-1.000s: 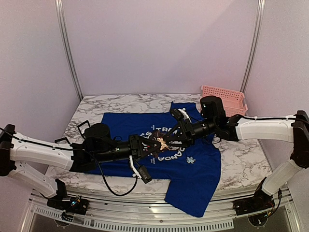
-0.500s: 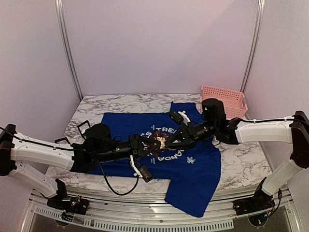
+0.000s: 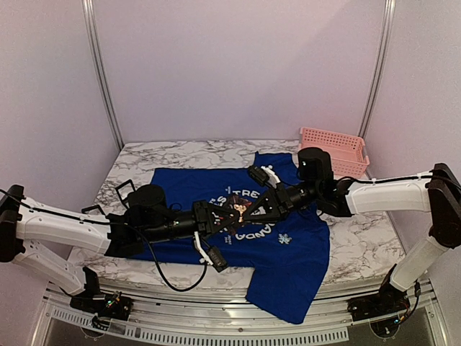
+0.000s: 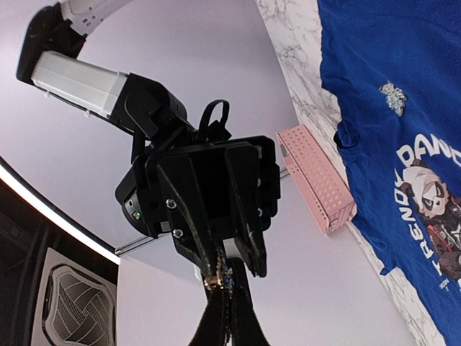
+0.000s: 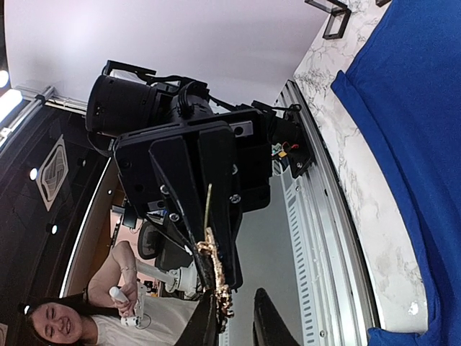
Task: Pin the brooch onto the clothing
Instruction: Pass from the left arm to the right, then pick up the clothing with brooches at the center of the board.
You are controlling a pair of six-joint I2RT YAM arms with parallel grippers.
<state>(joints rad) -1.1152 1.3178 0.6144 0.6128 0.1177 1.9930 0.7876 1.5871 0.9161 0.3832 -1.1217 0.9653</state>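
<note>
The royal-blue T-shirt (image 3: 288, 267) lies flat on the marble table, with its round chest print under both grippers. My left gripper (image 3: 232, 212) hovers above the print, shut on a small gold brooch with blue stones (image 4: 216, 278). My right gripper (image 3: 250, 207) faces it tip to tip, and its fingers straddle the brooch. In the right wrist view the brooch (image 5: 220, 282) rests against one right finger (image 5: 209, 317). A gap remains before the other finger (image 5: 265, 317), so this gripper (image 5: 236, 303) is open but narrow. The brooch's thin pin sticks up between the left jaws.
A small silvery ornament (image 3: 285, 238) lies on the shirt's lower right. A pink slotted basket (image 3: 335, 148) stands at the back right corner. Black wire frames (image 3: 124, 189) sit on the table's left side. One of the shirt's sleeves hangs over the front edge.
My right gripper shifted slightly at the brooch and its jaws narrowed a lot around it. The left gripper stayed shut on the brooch and held still.
</note>
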